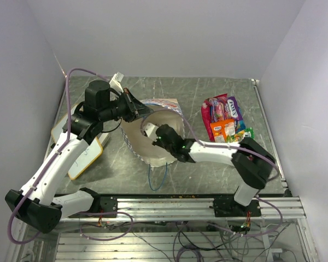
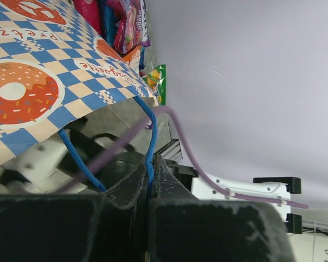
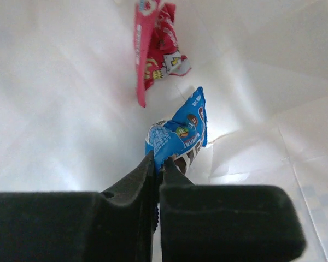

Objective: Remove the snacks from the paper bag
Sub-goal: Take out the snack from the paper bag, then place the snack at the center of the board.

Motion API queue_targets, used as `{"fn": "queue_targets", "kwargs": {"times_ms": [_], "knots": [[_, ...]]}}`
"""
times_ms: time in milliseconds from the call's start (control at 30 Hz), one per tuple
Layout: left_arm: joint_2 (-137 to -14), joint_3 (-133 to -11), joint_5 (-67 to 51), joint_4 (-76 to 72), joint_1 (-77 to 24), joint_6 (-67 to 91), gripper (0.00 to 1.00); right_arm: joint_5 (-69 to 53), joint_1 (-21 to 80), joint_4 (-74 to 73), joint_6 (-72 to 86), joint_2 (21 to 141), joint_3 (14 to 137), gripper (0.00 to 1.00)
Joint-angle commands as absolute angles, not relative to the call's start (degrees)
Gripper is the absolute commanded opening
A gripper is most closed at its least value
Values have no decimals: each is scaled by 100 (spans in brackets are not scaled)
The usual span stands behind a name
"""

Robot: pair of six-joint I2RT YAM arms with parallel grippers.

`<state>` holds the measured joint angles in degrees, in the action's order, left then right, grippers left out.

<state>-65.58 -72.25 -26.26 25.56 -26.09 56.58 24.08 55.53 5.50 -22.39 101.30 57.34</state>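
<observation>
The left tool [image 2: 150, 180] is clenching the blue cord handle [image 2: 148, 136] of the paper bag [image 1: 139, 147], propping its mouth open. Inside, the right tool [image 3: 157, 166] is pinching a blue packet [image 3: 180, 134]; a red packet [image 3: 153, 49] is lying deeper. The next move likely calls for drawing it out rightward, toward the removed snacks [image 1: 225, 123].

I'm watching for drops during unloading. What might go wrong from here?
The right jaws pinch only an end of the blue packet, so it may slip free on the way out of the paper bag. The left jaws hold the bag open by one thin blue cord; if that slips, the mouth could sag onto the right arm.
</observation>
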Motion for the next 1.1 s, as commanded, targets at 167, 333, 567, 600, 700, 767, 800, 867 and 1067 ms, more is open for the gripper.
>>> {"fn": "queue_targets", "kwargs": {"times_ms": [167, 333, 567, 600, 700, 767, 800, 867, 1067], "knots": [[-6666, -7267, -2628, 2374, -2626, 5609, 7, -594, 5684, 1133, -2011, 7892, 4441, 1], [-6917, -7453, -2612, 2483, -2628, 5469, 7, -1498, 5680, 835, -1593, 6813, 4388, 0], [-6924, -7328, -2469, 2428, -2617, 5517, 7, -1228, 5679, -277, -2076, 5662, 4949, 0], [-6927, -7314, -2444, 2441, -2612, 5503, 7, -1194, 5673, -431, -2220, 5503, 5004, 0], [-7064, -7416, -2374, 2711, -2549, 5433, 7, -528, 5669, -333, -2352, 5012, 4897, 0], [-7195, -7494, -2367, 2819, -2500, 5435, 7, -231, 5675, -168, -2242, 4702, 4821, 0], [-7270, -7515, -2325, 2837, -2488, 5440, 7, -150, 5673, -127, -2209, 4572, 4817, 0], [-7313, -7490, -2219, 2820, -2487, 5499, 7, 68, 5676, -161, -2038, 4406, 4931, 0], [-7345, -7318, -2078, 2847, -2486, 5598, 7, 1342, 5675, -85, -2092, 4306, 5561, 0]]}}
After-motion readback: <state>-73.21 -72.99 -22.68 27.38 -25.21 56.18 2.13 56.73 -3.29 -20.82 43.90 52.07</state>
